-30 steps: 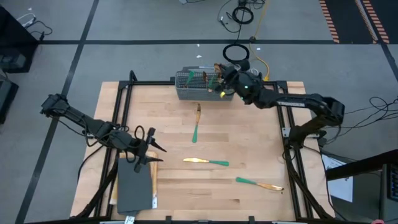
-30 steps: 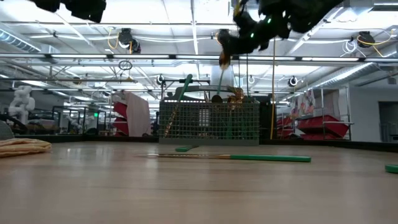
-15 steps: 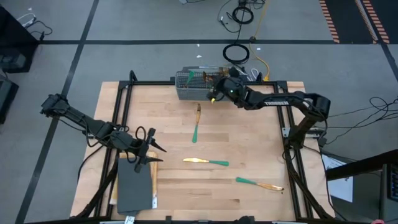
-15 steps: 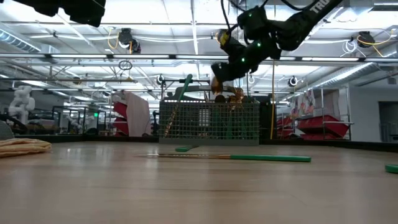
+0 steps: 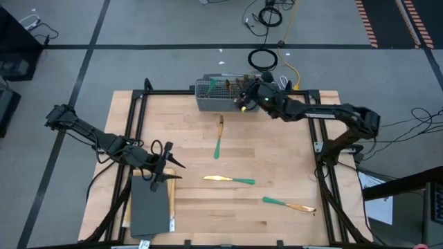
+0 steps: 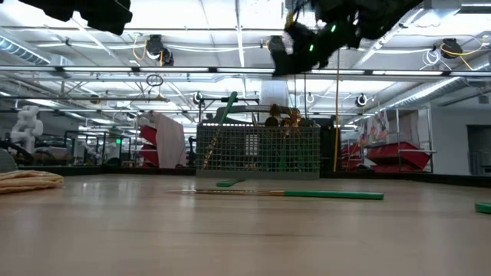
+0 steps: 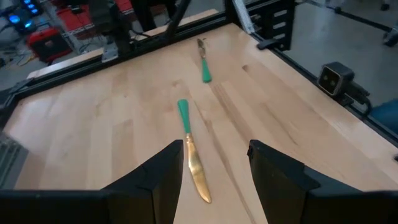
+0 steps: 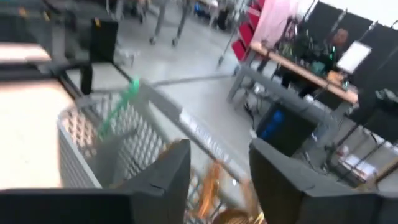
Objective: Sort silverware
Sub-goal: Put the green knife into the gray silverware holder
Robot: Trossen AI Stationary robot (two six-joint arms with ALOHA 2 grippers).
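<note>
We see the right gripper [image 5: 243, 97] above the grey wire basket [image 5: 220, 97] at the table's far edge, its dark fingers [image 8: 155, 180] spread apart with nothing between them. Gold-headed, teal-handled silverware [image 6: 282, 119] stands upright in the mesh basket, one green handle [image 8: 116, 107] leaning on its rim. Three slim pieces lie flat on the pale wood table [image 5: 277, 166]: a fork [image 5: 219, 136] near the basket, a knife [image 5: 229, 180] mid-table, another piece [image 5: 288, 203] nearer the front. The left gripper [image 5: 168, 166] hangs at the table's left side over a flat grey tray [image 5: 149, 211], fingers [image 7: 155, 177] wide, holding nothing.
</note>
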